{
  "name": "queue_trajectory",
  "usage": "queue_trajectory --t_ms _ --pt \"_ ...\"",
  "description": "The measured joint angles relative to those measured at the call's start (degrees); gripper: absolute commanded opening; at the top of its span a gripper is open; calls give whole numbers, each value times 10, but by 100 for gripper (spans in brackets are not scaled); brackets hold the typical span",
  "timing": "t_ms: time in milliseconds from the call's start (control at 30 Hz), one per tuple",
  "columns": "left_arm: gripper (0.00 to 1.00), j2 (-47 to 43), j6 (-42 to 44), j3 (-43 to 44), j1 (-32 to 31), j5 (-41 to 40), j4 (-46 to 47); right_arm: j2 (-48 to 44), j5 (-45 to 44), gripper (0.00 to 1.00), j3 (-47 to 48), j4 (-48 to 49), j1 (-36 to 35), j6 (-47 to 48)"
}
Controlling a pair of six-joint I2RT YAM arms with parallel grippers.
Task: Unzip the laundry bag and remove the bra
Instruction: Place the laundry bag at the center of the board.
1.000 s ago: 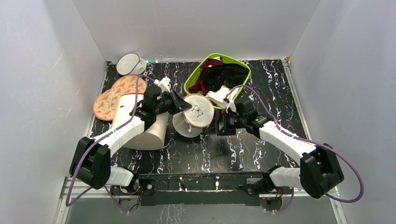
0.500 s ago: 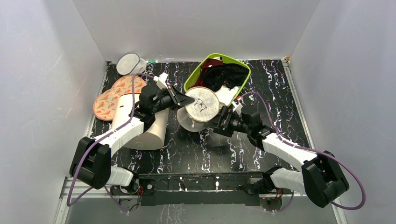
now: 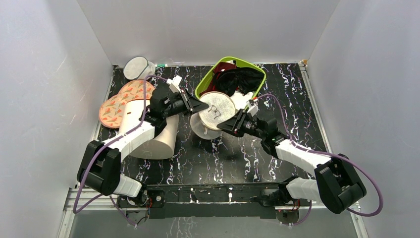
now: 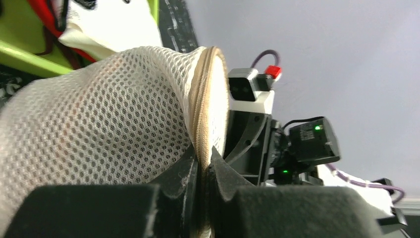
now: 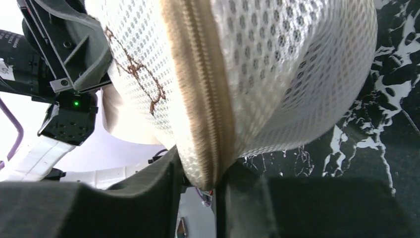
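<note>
- Three round things lie at ten o'clock on the black marbled worktop (image 3: 277,89): a greyish mesh pouch (image 3: 136,68) at the back and, just in front of it, two overlapping flat peach pads with a flower print (image 3: 116,104).
- A big cream cylinder (image 3: 166,144) lies on its side at nine o'clock, partly under the left arm.
- The left fingers (image 3: 200,105) are closed tight on the zip rim of the laundry bag (image 3: 214,110), gripping it at the bag's nine o'clock.
- The bag is held between both arms at the middle of the worktop, its flat mesh face tilted up.
- A lime-green basket (image 3: 205,81) sits at the bag's one o'clock, with a black garment (image 3: 240,79) and a dark red cloth (image 3: 225,66) inside.
- The right fingers (image 3: 221,127) pinch the same zip rim at the bag's five o'clock.
</note>
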State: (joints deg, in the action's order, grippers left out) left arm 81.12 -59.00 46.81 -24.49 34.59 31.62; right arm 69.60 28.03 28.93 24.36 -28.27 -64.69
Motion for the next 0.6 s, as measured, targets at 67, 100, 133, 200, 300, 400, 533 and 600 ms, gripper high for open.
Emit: queue_trajectory --t_ms 67,100,133,200,300,400,533,600 --pt "36 2 22 7 0 -7 -31 0 10 10 0 -6 10 1" --pt "46 2 36 10 0 -15 -51 0 23 5 0 -15 21 6" --pt "55 1 50 13 0 -26 -72 0 33 3 2 -26 30 16" --pt "67 0 78 17 0 -49 -111 10 72 2 15 -74 57 51" --pt "78 -11 121 21 0 -90 -165 55 141 4 66 -189 90 144" --pt "86 -24 158 28 1 -115 -197 93 198 5 110 -303 100 245" --pt "93 -39 216 47 2 -127 -211 121 249 19 145 -448 99 373" --pt "93 -42 249 58 2 -121 -210 123 246 24 150 -484 101 405"
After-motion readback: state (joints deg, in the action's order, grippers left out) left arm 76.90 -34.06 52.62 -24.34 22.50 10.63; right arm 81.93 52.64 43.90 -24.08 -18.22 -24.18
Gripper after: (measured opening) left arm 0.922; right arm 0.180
